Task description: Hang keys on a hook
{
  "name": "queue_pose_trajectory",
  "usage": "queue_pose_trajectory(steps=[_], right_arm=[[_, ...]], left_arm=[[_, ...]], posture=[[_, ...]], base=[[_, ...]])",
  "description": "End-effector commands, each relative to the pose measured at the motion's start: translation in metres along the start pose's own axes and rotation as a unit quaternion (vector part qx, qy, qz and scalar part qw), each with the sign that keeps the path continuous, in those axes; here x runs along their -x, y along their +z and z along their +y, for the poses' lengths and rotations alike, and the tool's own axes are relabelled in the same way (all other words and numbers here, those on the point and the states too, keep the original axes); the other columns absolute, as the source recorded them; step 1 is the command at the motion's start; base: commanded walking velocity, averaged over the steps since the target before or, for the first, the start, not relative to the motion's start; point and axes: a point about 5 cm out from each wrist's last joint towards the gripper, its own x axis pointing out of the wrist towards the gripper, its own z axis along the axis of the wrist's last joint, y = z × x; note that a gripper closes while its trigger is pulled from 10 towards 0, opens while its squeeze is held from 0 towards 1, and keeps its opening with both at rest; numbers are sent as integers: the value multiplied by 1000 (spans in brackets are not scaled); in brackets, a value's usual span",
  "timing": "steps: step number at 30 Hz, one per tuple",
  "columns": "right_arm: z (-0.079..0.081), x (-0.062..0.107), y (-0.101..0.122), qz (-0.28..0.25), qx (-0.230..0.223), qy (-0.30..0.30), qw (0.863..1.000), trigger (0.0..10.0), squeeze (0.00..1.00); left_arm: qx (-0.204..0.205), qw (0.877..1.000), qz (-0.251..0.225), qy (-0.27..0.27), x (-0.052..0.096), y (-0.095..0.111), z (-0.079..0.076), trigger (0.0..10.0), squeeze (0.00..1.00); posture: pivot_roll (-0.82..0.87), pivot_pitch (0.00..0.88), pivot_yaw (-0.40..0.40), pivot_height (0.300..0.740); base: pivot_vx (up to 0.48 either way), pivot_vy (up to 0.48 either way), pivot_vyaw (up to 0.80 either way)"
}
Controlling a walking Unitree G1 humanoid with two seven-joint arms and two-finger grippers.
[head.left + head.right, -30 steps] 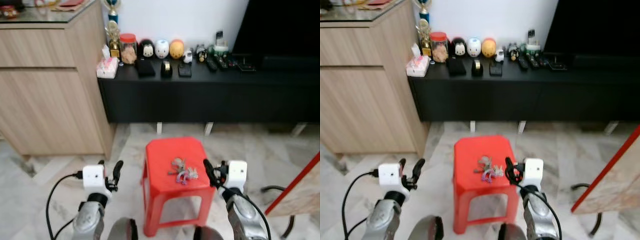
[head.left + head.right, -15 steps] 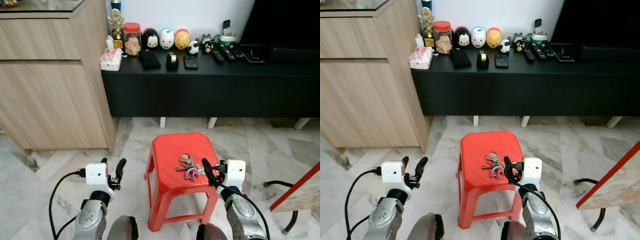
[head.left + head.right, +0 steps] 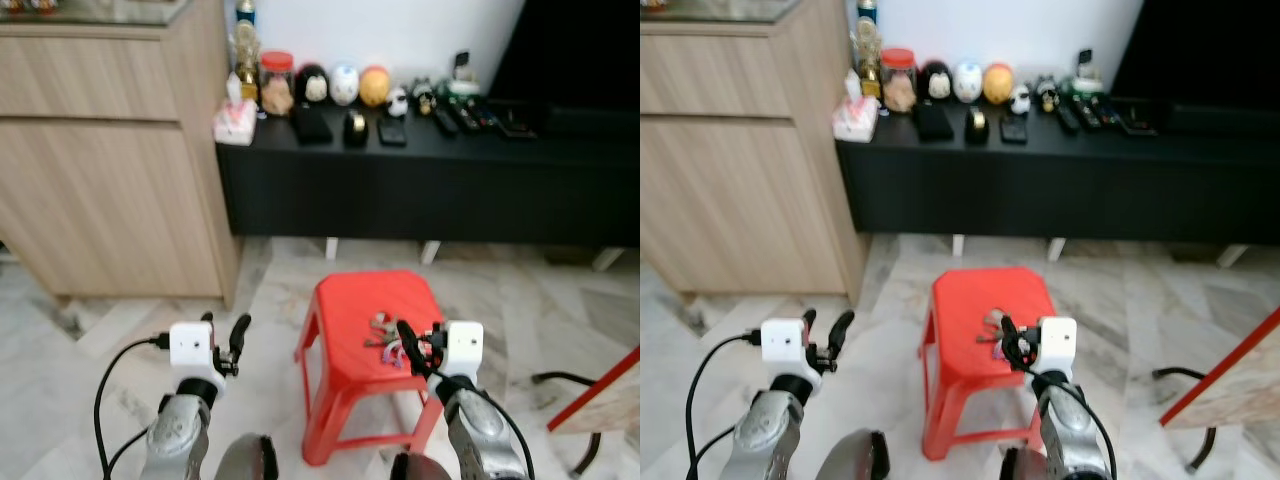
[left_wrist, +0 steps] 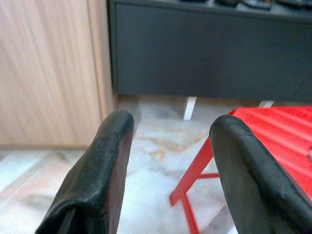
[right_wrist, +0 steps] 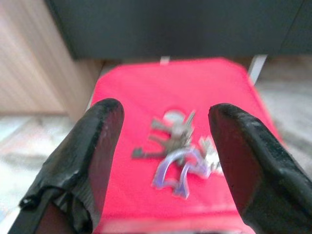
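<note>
A bunch of keys [image 5: 176, 144] with a purple tag lies on the top of a red plastic stool [image 3: 352, 301]. My right gripper [image 5: 165, 109] is open, hovering just short of the keys at the stool's near right corner, with the keys in line between its fingers. In the head view that right gripper [image 3: 413, 347] sits beside the keys [image 3: 384, 335]. Left of the stool, my left gripper [image 3: 224, 336] is open over the floor and holds nothing; from its wrist, the left gripper [image 4: 170, 119] faces the stool's edge [image 4: 273, 130].
A low black cabinet [image 3: 430, 185] stands behind the stool, with a jar, figurines and remotes on top. A tall wooden cabinet [image 3: 100, 180] is at the left. A red-edged board [image 3: 600, 392] leans at the right. The floor is marble tile [image 3: 90, 340].
The whole picture has shifted and blurred a little, so the camera moved. The right gripper sits slightly nearer the keys. Both grippers stay open.
</note>
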Motion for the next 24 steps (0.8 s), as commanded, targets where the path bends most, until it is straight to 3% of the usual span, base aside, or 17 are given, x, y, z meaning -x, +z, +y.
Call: queue_pose_trajectory(steps=[1,6,24], right_arm=[[-6,2,0,2,10,-7,1000,10000,0],[-7,2,-3,2,-18,-17,1000,10000,0],[-6,2,-6,14,-13,-15,1000,10000,0]], left_arm=[[-1,1000,-3,-15,-2,2,-7,10000,0],[-3,1000,-3,-20,-2,3,-8,10000,0],[-11,1000,3,-28,-2,1,-7,10000,0]], posture=[[43,49,-48,624],[43,49,-46,624],[48,46,-44,624]], base=[[0,0,0],[0,0,431],[13,0,0]])
